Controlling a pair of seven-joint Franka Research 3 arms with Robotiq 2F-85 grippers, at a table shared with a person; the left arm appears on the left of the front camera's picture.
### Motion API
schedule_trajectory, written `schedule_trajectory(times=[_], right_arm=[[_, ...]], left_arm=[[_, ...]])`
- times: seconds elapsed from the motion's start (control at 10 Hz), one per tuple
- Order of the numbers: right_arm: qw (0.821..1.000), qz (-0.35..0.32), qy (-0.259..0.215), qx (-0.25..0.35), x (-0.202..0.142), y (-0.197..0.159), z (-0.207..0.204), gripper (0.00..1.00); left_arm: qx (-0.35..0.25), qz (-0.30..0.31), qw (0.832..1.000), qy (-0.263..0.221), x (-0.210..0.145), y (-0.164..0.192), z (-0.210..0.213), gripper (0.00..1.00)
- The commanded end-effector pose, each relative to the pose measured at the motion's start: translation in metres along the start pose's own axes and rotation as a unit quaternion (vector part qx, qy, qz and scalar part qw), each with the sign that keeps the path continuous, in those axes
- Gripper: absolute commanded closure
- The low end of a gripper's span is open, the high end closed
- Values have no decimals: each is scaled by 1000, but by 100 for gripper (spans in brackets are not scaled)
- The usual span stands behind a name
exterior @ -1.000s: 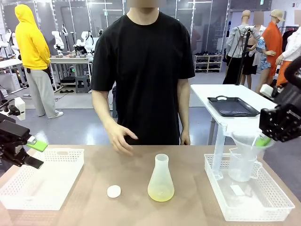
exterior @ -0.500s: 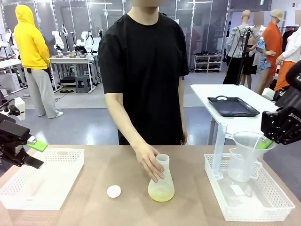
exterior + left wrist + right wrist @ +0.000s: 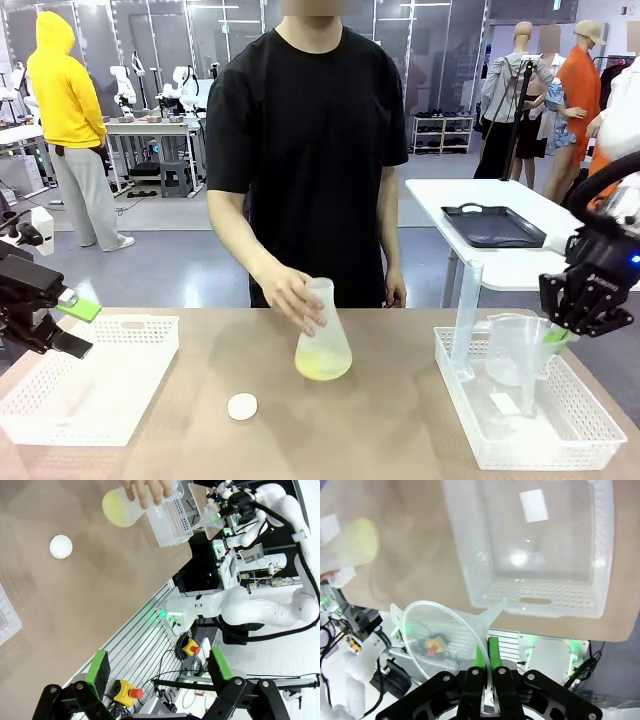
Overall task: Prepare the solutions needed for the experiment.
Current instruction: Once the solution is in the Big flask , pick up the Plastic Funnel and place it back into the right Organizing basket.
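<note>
R pincer point(image 3: 556, 337) grips funnel point(image 3: 512, 345) rim, hand point(image 3: 290, 294) holds flask point(image 3: 325, 350) tilted

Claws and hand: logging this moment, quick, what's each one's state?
Left claw: open, empty.
Right claw: closed on the funnel, at its rim.
Person's hand: holding the flask by its neck.

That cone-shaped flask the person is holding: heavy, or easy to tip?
Probably light: the flask holds only a little yellow liquid, and one hand tilts it by the neck. Set down, its wide base should resist tipping. Its smooth wall may be slippery.
</note>
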State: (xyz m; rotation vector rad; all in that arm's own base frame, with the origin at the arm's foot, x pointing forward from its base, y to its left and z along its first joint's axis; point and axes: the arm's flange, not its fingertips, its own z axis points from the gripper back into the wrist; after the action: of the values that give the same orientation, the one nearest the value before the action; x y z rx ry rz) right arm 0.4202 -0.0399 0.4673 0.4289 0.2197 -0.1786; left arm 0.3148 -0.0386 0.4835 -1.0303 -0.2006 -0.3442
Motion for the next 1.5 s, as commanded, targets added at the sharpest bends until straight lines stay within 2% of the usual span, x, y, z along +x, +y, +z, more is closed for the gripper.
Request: schedule_trajectory(times=[0.0,0.1,0.3,0.7,0.9,1.0,1.1,1.2,1.3,1.4], right_arm=[[998,-41,7,-38,30,4,0,97],[997,-58,3,-57,46,0,-8,97],[996,-78,27,-38,66,-3,-23,97],[991,-119,28,-51,68,-1,-51,97],[991,-126,6,-49,65,-1,-61,97],[990,-130,-2,-51,66,-1,-65,78],[990,-135,-16,-48,64,-2,-66,78],[988,-141,-20,-55,63,-3,-67,59],[986,-154,-24,-64,63,-4,-67,85],[987,-152,-16,-55,62,-4,-67,85]], left_arm=[[-14,-10,1000,-6,3,-1,-2,0],[-14,-10,1000,-6,3,-1,-2,0],[-14,-10,1000,-6,3,-1,-2,0],[-14,-10,1000,-6,3,-1,-2,0],[-14,-10,1000,-6,3,-1,-2,0],[-14,-10,1000,-6,3,-1,-2,0],[-14,-10,1000,-6,3,-1,-2,0],[-14,-10,1000,-6,3,-1,-2,0],[-14,-10,1000,-6,3,-1,-2,0],[-14,-10,1000,-6,3,-1,-2,0]])
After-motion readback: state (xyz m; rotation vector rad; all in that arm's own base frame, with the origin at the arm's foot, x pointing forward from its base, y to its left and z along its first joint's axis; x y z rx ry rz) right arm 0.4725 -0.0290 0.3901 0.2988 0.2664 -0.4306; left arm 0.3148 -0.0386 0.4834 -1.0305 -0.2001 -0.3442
